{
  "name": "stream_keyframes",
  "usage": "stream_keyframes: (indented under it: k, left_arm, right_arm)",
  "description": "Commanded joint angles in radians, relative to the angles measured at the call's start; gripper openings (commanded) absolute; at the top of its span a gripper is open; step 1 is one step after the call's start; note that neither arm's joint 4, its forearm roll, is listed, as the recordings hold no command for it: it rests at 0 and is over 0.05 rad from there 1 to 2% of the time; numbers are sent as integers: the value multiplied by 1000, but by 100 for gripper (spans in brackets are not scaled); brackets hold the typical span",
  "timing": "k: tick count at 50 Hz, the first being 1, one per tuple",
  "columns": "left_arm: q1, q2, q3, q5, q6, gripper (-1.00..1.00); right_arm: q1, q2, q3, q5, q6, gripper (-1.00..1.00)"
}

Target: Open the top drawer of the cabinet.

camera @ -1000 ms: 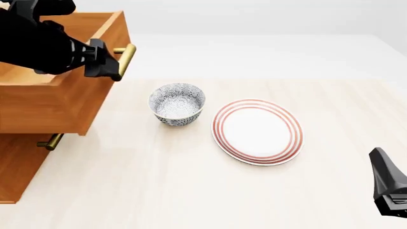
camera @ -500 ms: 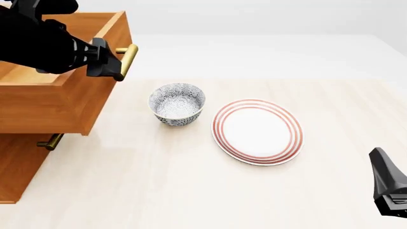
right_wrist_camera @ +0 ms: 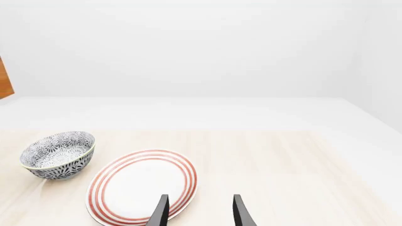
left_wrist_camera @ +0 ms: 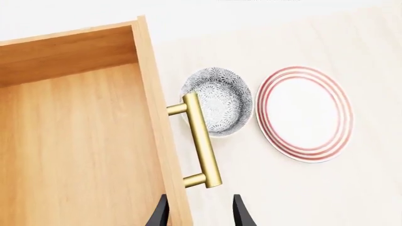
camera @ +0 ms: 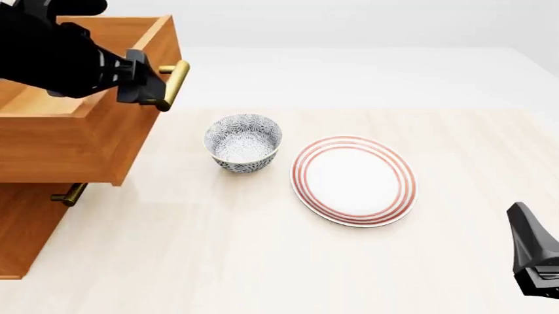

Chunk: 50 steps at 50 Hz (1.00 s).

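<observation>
I've got the left gripper (camera: 156,91) up at the brass handle (camera: 174,84) of the top drawer (camera: 83,140), jaws parted around its near end, not pinching. The drawer stands pulled well out of the cabinet (camera: 22,232). Beyond those jaws sit the patterned bowl (left_wrist_camera: 218,100) and striped plate (left_wrist_camera: 305,113) on the table (camera: 262,261). My right gripper (right_wrist_camera: 197,212) hangs with jaws apart well to the right of the plate

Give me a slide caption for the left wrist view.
Open left gripper above the pulled-out top drawer's brass handle, bowl and plate beyond.
</observation>
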Motion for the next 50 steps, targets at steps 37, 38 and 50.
stream_keyframes:
  k: [37,38,50]
  left_arm:
    - [57,-90,-197,177,109,100]
    - [53,-92,-202,181,106,100]
    - [57,-139,-204,189,114,100]
  right_arm:
    - [0,0,1,-1,0,100]
    - [0,0,1,-1,0,100]
    - [0,0,1,-1,0,100]
